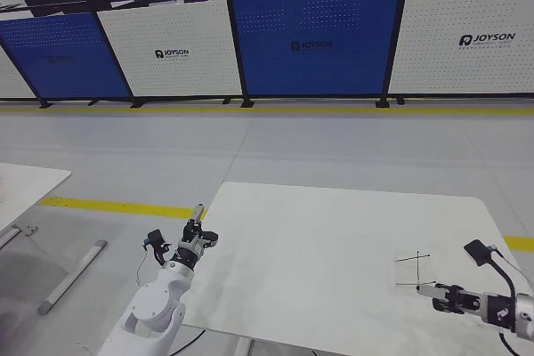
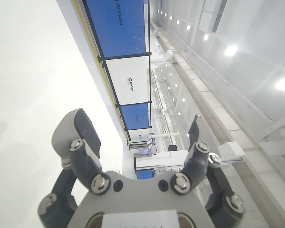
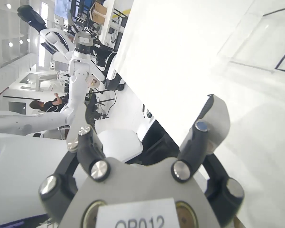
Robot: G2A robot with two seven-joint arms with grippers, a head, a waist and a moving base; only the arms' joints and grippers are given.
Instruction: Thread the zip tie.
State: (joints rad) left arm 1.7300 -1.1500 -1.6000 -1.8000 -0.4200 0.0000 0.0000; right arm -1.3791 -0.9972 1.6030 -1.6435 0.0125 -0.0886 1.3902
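Thin black zip ties [image 1: 415, 260] lie on the white table [image 1: 338, 240] near its right front; one crosses another, and a third strand [image 1: 416, 283] lies just in front. In the right wrist view the zip ties [image 3: 284, 56] rest on what looks like a clear sheet [image 3: 249, 36]. My right gripper [image 1: 427, 289] [image 3: 147, 119] hovers open and empty just in front of the ties, at the table's front right. My left gripper [image 1: 196, 221] [image 2: 140, 129] stands open and empty at the table's left edge, far from the ties, pointing away over the floor.
The table's front edge [image 3: 142, 100] runs close by the right gripper. Grey floor with a yellow line [image 1: 116, 206] lies beyond the table. Blue and white partition panels [image 1: 311, 44] stand at the back. A second table [image 1: 18, 182] is at the far left.
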